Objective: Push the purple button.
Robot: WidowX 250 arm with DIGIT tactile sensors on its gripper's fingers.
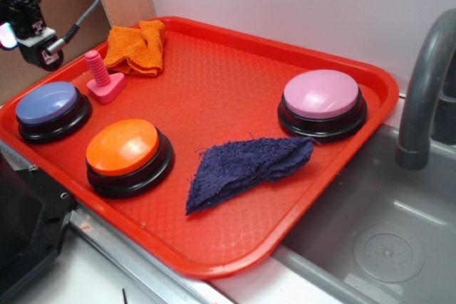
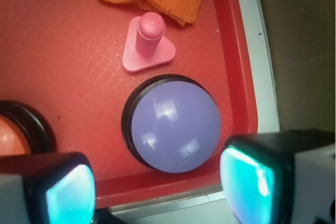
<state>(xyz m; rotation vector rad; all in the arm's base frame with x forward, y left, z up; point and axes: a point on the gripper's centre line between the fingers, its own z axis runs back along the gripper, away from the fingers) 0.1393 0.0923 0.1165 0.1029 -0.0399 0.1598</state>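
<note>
Our fingers (image 2: 71,192) stand spread and empty, the gripper (image 2: 160,190) hanging above the purple button (image 2: 175,127) in the tray's (image 1: 342,176) left corner. We judge that descending off-centre could strike the rim or the pink peg (image 2: 148,45). The tray also holds orange button (image 1: 123,147), pink button (image 1: 321,95), two cloths.
</note>
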